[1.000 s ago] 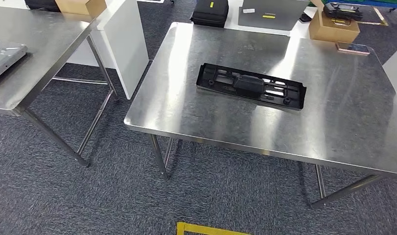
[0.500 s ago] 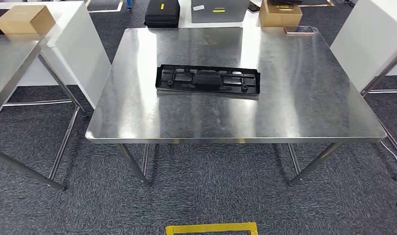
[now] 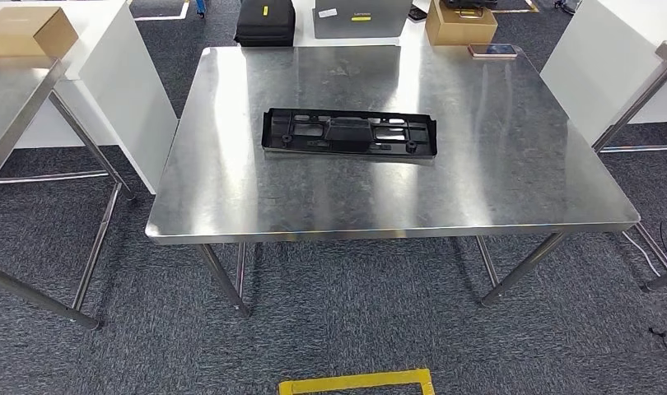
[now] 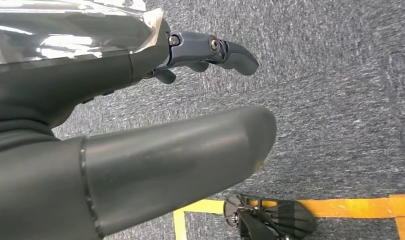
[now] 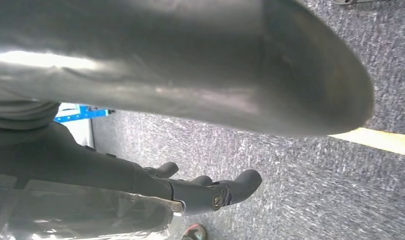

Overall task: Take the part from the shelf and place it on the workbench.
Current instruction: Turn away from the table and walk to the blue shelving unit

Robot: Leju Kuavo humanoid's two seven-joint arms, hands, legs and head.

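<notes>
1. One black part (image 3: 349, 134) lies flat on the steel workbench (image 3: 511, 164), toward 12 o'clock from centre; the view has swung since a second ago, now squarer on, so placement looks done. Grey carpet, yellow floor tape (image 3: 356, 383) at 6 o'clock.
2. Left hand (image 4: 155, 145): released, holding nothing, hanging over carpet.
3. Right hand (image 5: 190, 100): released too, holding nothing.

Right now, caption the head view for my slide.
Black plastic part lying flat on the steel workbench.

No writing can be read: the white label on the grey case (image 3: 356, 18) at the top of the frame is too small to read.
</notes>
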